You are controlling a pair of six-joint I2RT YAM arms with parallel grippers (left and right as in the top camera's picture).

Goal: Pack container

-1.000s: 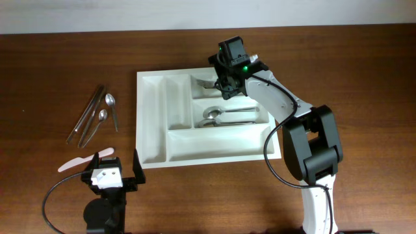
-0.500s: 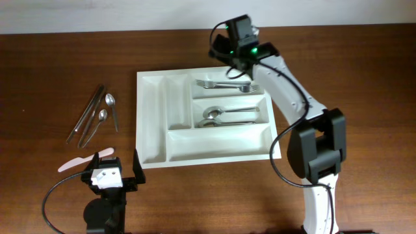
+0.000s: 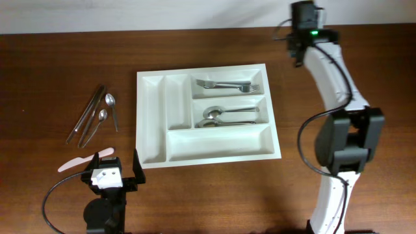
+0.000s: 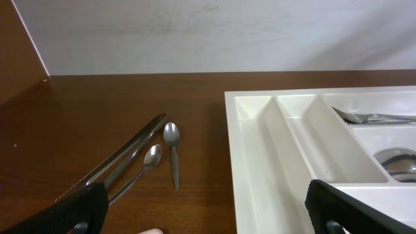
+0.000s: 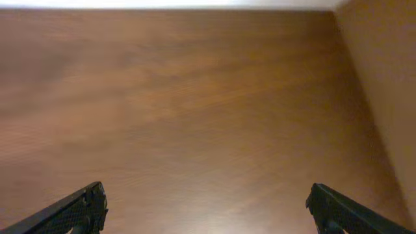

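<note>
The container (image 3: 151, 117) is a white cutlery tray in the middle of the table. Forks (image 3: 227, 85) lie in its top long compartment and spoons (image 3: 227, 116) in the middle one. The other compartments show bare white. The left wrist view has the tray's left side (image 4: 260, 162). My left gripper (image 3: 117, 164) stands open near the table's front edge, left of the tray's front corner, with nothing between its fingers (image 4: 208, 211). My right gripper (image 3: 298, 52) hovers open over bare table behind the tray's right corner (image 5: 208, 208).
Left of the tray lie two long knives (image 3: 88, 114) and two teaspoons (image 3: 107, 110), which the left wrist view also shows (image 4: 162, 153). A pale plastic knife (image 3: 81, 160) rests just left of my left gripper. A light wall runs along the table's far edge.
My right gripper has swung from above the tray's fork compartment to the table's back right, staying open. The forks lie in the tray. The left arm has not moved.
</note>
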